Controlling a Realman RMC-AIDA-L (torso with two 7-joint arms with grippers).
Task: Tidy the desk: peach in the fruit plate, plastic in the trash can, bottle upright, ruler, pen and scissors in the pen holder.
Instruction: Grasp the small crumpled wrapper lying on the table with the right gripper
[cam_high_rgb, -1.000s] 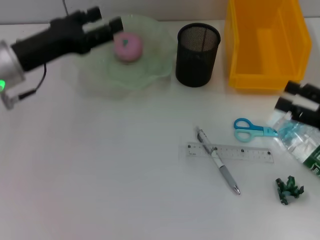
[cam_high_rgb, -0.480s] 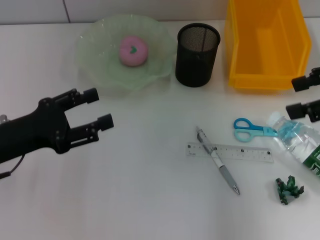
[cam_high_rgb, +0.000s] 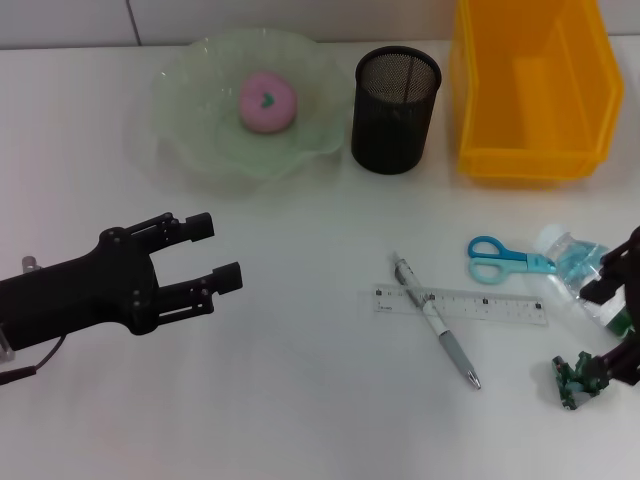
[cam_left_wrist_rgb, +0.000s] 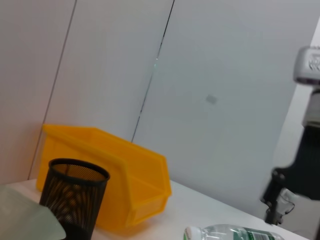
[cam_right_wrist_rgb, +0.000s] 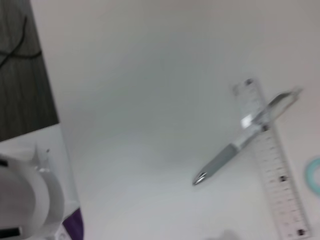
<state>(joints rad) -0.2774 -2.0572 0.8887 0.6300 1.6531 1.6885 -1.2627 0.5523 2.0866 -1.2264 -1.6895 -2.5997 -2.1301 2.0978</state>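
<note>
Right gripper (cam_high_rgb: 622, 320) at the desk's right edge, jaw state unclear, hovers by crumpled green plastic scrap (cam_high_rgb: 578, 379) beside the lying clear bottle (cam_high_rgb: 590, 280). Scrap's light, springy: pinch its bulk. Left gripper (cam_high_rgb: 205, 255) spread, empty.

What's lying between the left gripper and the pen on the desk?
Nothing: in the head view, only bare white desk separates the open left gripper from the pen, which lies across the ruler.
</note>
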